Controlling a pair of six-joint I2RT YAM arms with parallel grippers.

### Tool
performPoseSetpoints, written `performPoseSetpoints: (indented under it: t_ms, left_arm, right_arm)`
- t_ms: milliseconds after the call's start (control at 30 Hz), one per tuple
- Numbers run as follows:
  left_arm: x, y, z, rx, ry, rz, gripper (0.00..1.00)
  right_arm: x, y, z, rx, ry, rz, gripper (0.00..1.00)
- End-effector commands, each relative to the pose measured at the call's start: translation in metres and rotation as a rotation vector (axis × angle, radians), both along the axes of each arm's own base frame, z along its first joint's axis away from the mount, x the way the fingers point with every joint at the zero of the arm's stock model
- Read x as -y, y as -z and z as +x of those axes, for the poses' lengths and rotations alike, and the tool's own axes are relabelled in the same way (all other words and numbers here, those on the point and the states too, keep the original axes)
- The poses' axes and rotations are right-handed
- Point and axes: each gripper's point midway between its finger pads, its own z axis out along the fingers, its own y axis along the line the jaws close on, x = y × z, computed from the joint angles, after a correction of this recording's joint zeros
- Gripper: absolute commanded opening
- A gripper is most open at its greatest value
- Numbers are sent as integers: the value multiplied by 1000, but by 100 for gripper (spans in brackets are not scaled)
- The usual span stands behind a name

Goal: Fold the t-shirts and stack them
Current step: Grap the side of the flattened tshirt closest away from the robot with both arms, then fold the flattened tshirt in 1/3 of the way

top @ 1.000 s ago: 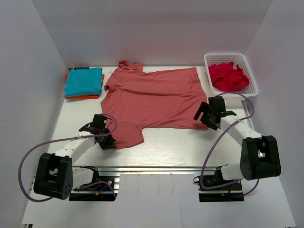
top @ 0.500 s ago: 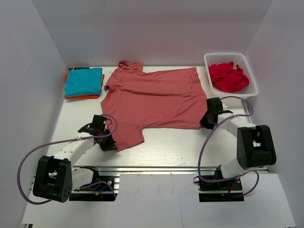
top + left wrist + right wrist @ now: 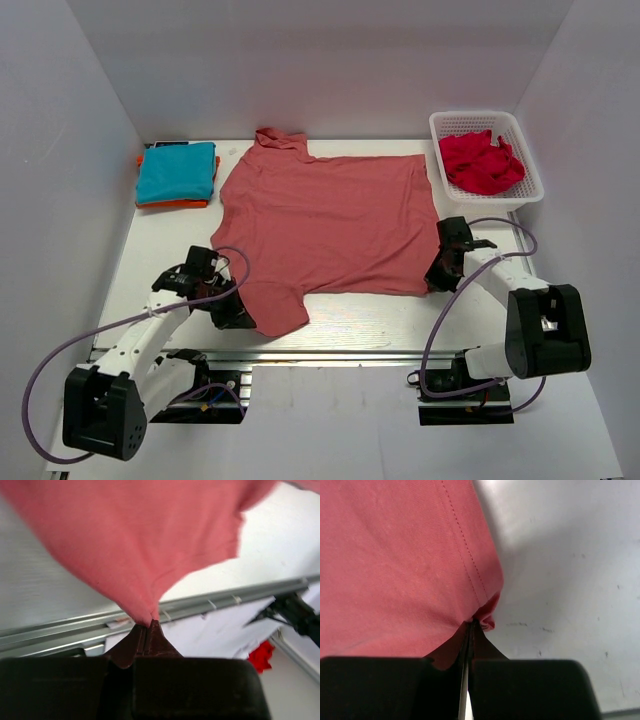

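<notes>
While both hands pinch its near edge, the salmon-red t-shirt (image 3: pixel 325 225) looks to us ready for its first fold, or for a last straightening before that. It lies spread flat across the middle of the counter (image 3: pixel 370 315), collar toward the far left and hem toward the right.

Our left hand (image 3: pixel 232 312) is closed on the edge of the near sleeve, at the shirt's near-left corner. Its wrist view shows the cloth gathered to a point between the shut fingers. Our right hand (image 3: pixel 440 275) is closed on the near hem corner at the right. There the stitched hem bunches at the fingertips, with bare counter beside it. So the shirt sits directly in both hands and stretches away from them toward the far wall.

As we read it, the next move calls for lifting both corners together, keeping the edge taut between them, and carrying it toward the far edge so the halves meet squarely. Uneven lifting would likely skew the fold.

A folded teal t-shirt (image 3: pixel 177 170) rests on an orange t-shirt (image 3: pixel 175 204) at the far left. A crimson t-shirt (image 3: pixel 482 162) lies crumpled in the basket (image 3: pixel 472 116) at the far right, not yet folded.
</notes>
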Motion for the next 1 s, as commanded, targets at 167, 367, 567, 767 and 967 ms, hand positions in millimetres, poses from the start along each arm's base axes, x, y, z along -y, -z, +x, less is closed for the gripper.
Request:
performPoseSetpoints:
  t_ms: [167, 367, 567, 767, 967]
  left_arm:
    - [37, -79, 78, 394, 156, -184, 0]
    - [29, -116, 144, 621, 69, -104, 0]
    - [11, -152, 190, 842, -81, -34, 0]
    - [11, -151, 229, 899, -108, -4, 0]
    - [6, -157, 271, 961, -137, 62, 0]
  right_arm:
    - [-10, -15, 8, 15, -106, 28, 0]
    - [-5, -46, 38, 127, -150, -28, 0]
    - [-5, -64, 64, 165, -224, -67, 0]
    - [-11, -86, 106, 252, -196, -60, 0]
    - [-2, -97, 129, 266, -164, -117, 0]
